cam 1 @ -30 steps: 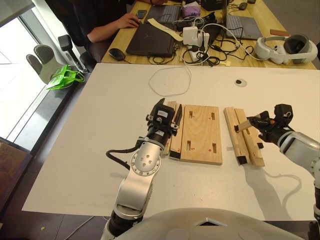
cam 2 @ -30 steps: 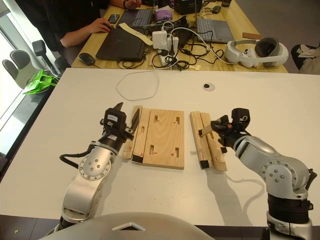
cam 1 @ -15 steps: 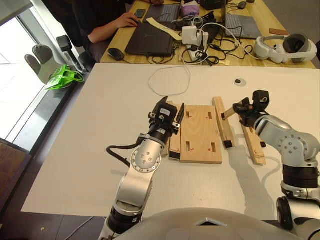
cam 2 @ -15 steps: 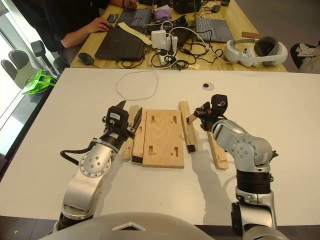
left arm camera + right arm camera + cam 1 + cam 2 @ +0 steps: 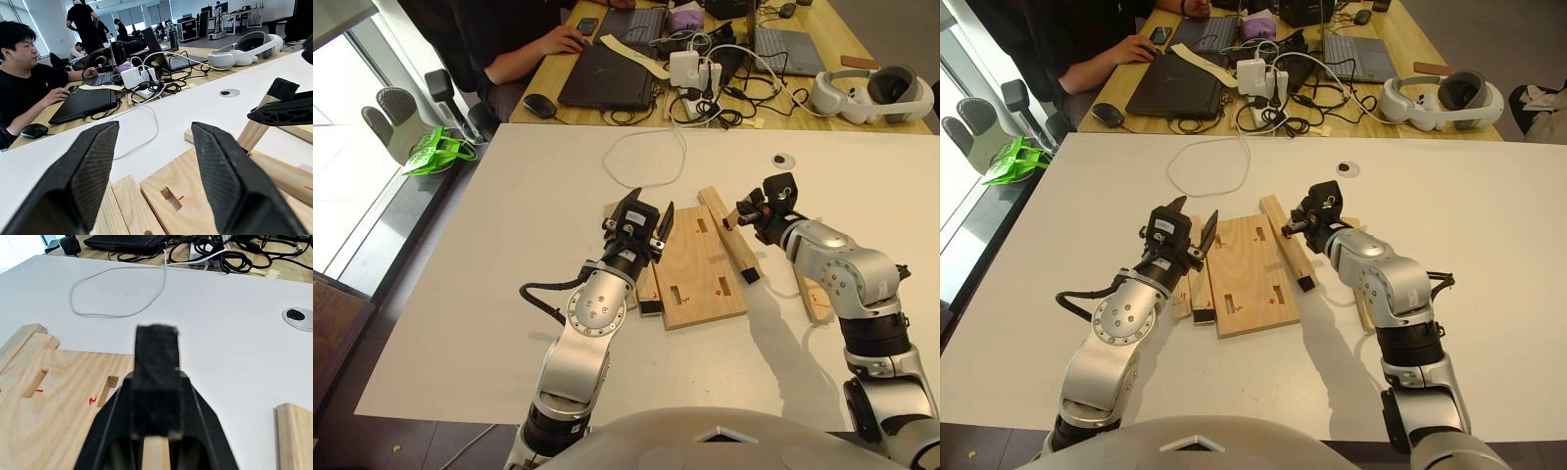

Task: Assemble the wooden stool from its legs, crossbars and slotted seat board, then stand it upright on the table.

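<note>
Left gripper (image 5: 649, 211) was open: pads (image 5: 93, 171) spread wide with nothing between them; it hung over the far left corner of the seat board (image 5: 695, 274), above where the board met the side strips (image 5: 649, 289); I couldn't tell whether it touched the wood.

Right gripper (image 5: 747, 210) was clamped on the leg piece (image 5: 729, 235), fingers closed around a short black-capped stub at its far end; the right wrist view showed that cap (image 5: 156, 377) pinched tight between the jaws.

Seat board lay flat on the white table (image 5: 489, 294), skewed a little, slots facing up; the two side strips lay right against its left edge, one with a black end nearest the robot.

Leg piece lay slantwise along the board's right edge, against its far right corner; far end past the board's far edge, black-tipped near end at the right edge.

One more loose piece (image 5: 815, 297) lay on the table right of the board, partly hidden by the right arm.

White cable (image 5: 646, 162) looped on the table beyond the board; round grommet (image 5: 782, 160) further right.
</note>
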### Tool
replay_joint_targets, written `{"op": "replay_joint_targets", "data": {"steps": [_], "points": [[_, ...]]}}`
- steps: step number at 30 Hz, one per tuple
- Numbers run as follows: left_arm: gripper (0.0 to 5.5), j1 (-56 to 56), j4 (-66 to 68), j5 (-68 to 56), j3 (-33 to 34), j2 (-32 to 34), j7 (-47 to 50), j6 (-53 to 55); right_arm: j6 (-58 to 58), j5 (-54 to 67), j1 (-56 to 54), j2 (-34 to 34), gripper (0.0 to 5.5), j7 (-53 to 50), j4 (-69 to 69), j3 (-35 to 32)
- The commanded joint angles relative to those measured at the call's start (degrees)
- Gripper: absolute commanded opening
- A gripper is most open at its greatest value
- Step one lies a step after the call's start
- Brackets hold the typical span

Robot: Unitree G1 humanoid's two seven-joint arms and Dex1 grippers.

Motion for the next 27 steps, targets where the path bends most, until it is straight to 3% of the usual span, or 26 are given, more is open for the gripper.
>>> {"op": "replay_joint_targets", "data": {"steps": [1, 7, 8, 15, 22, 27], "points": [[2.73, -0.28, -0.01, 0.55, 0.07, 0.11, -0.05, 0.69, 2.96, -2.05, 0.77, 0.35, 0.38, 2.52, 3.08, 1.08], [2.73, -0.14, 0.03, 0.74, -0.14, 0.14, 0.1, 0.62, 2.68, -4.16, 0.83, 1.04, 0.38, 4.92, 2.58, 1.38], [2.73, -0.13, 0.07, 0.78, -0.17, 0.18, 0.1, 0.59, 2.32, -4.29, 0.81, 1.4, 0.77, 5.23, 2.46, 0.98], [2.73, 0.1, 0.13, 1.19, -0.42, 0.13, 0.21, 0.44, -1.37, 0.21, -1.14, 5.82, 1.97, 7.84, -1.32, -8.17], [2.73, 0.45, 0.08, 1.41, -0.31, 0.3, -0.18, 0.16, -4.99, 5.26, -8.52, 5.98, 1.97, 10.13, -5.12, -16.88], [2.73, -0.77, 0.67, 0.91, -0.23, 0.87, -1.61, 0.08, -7.22, 5.92, -12.09, 10.06, 1.97, 8.02, -5.35, -16.81]]}}
